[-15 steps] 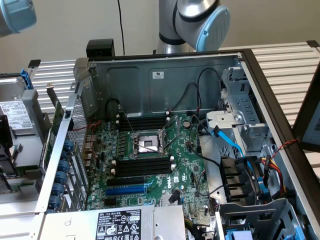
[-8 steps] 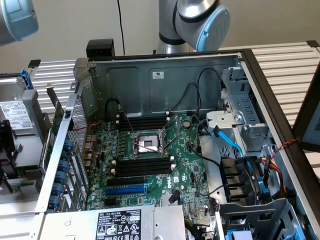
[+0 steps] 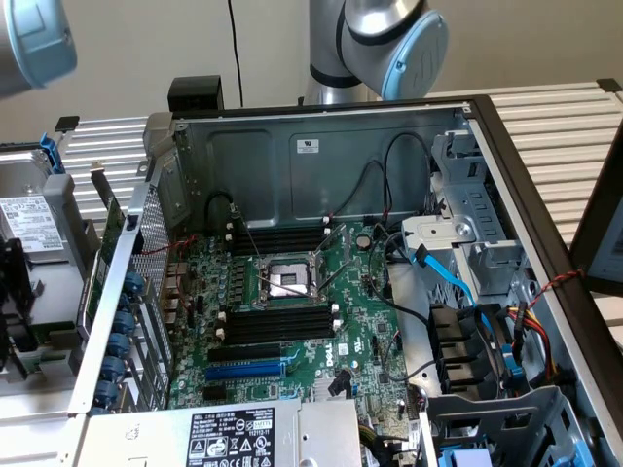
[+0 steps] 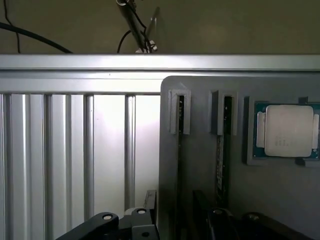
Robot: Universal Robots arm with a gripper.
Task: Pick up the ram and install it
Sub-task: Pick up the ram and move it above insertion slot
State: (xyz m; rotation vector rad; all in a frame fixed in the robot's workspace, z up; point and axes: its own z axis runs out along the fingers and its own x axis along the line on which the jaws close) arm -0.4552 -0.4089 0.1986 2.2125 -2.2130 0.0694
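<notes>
Soft, even room light fills the exterior view, moderately bright and without hard shadows. The ribbed tabletop (image 3: 560, 122) reads pale, close to washed out, while the motherboard (image 3: 292, 302) sits dimmer inside the computer case (image 3: 321, 146), shaded by its walls. A gentle highlight lies on the arm's blue joint cap (image 3: 417, 53). Another arm segment (image 3: 29, 39), close to the camera, is blurred. The wrist view is darker and murkier. A broad glare patch whitens the tabletop's ribs (image 4: 107, 125) beside the grey holder (image 4: 200, 150). The processor lid (image 4: 287, 131) carries a dull sheen. The ram (image 4: 220, 165) is almost lost in the shadow of its slot.
</notes>
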